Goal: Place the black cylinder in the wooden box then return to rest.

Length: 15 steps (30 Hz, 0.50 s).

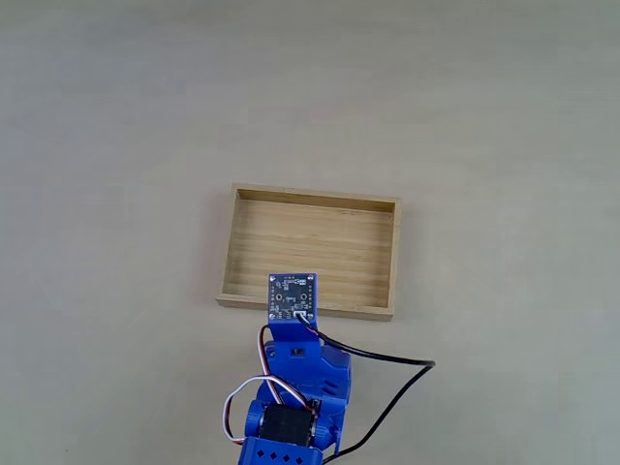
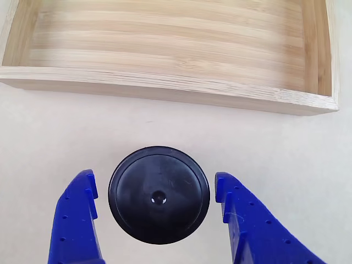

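Down at the near edge: your hand [image 2: 155, 206] has both blue fingers [image 2: 77, 220] spread wide, nothing gripped, one either side of the target.
Cylinder: the black cylinder [image 2: 159, 194] stands upright on the desk [image 2: 275, 154], round top and dimple facing the camera, dead centre in the gap, a sliver of daylight on each side.
Key relation: it sits squarely between your fingers, axis vertical, so you only need to squeeze, no sideways correction by my reckoning.
Beyond it: the wooden box [image 2: 165, 91] lies straight ahead, its near wall just past the cylinder, floor bare.
From above: the blue circuit board [image 1: 293, 296] on your arm overlaps the box's near wall [image 1: 242, 299].
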Tool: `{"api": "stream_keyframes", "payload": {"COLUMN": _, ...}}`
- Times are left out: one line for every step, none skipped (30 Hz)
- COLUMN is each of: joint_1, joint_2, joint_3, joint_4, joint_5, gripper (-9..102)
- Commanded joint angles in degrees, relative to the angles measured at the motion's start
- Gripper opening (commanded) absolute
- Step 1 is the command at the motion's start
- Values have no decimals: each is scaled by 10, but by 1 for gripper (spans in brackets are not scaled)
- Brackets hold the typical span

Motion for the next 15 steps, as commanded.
{"api": "stream_keyframes", "payload": {"joint_1": 0, "joint_2": -2, "joint_3": -5, "joint_4": -16, "joint_5": -4, "gripper": 28}}
{"api": "stream_keyframes", "payload": {"joint_1": 0, "joint_2": -2, "joint_3": -5, "joint_4": -16, "joint_5": -4, "gripper": 28}}
{"api": "stream_keyframes", "payload": {"joint_1": 0, "joint_2": -1, "joint_3": -5, "joint_4": -16, "joint_5": -4, "gripper": 26}}
{"api": "stream_keyframes", "payload": {"joint_1": -1, "joint_2": -1, "joint_3": -5, "joint_4": -17, "joint_5": -4, "gripper": 25}}
{"api": "stream_keyframes", "payload": {"joint_1": -1, "joint_2": -1, "joint_3": -5, "joint_4": -17, "joint_5": -4, "gripper": 24}}
{"api": "stream_keyframes", "payload": {"joint_1": -1, "joint_2": -1, "joint_3": -4, "joint_4": -17, "joint_5": -4, "gripper": 24}}
{"api": "stream_keyframes", "payload": {"joint_1": -1, "joint_2": -2, "joint_3": -4, "joint_4": -17, "joint_5": -4, "gripper": 24}}
{"api": "stream_keyframes", "payload": {"joint_1": -1, "joint_2": -3, "joint_3": -2, "joint_4": -17, "joint_5": -4, "gripper": 24}}
{"api": "stream_keyframes", "payload": {"joint_1": -1, "joint_2": -3, "joint_3": 0, "joint_4": -17, "joint_5": -4, "gripper": 23}}
{"api": "stream_keyframes", "payload": {"joint_1": -1, "joint_2": -3, "joint_3": 1, "joint_4": -17, "joint_5": -4, "gripper": 23}}
{"api": "stream_keyframes", "payload": {"joint_1": -1, "joint_2": -4, "joint_3": 2, "joint_4": -17, "joint_5": -4, "gripper": 22}}
{"api": "stream_keyframes", "payload": {"joint_1": -2, "joint_2": -4, "joint_3": 3, "joint_4": -16, "joint_5": -4, "gripper": 22}}
{"api": "stream_keyframes", "payload": {"joint_1": -2, "joint_2": -5, "joint_3": 3, "joint_4": -16, "joint_5": -5, "gripper": 22}}
{"api": "stream_keyframes", "payload": {"joint_1": -2, "joint_2": -8, "joint_3": 3, "joint_4": -11, "joint_5": -6, "gripper": 22}}
{"api": "stream_keyframes", "payload": {"joint_1": -2, "joint_2": -11, "joint_3": 3, "joint_4": -5, "joint_5": -6, "gripper": 22}}
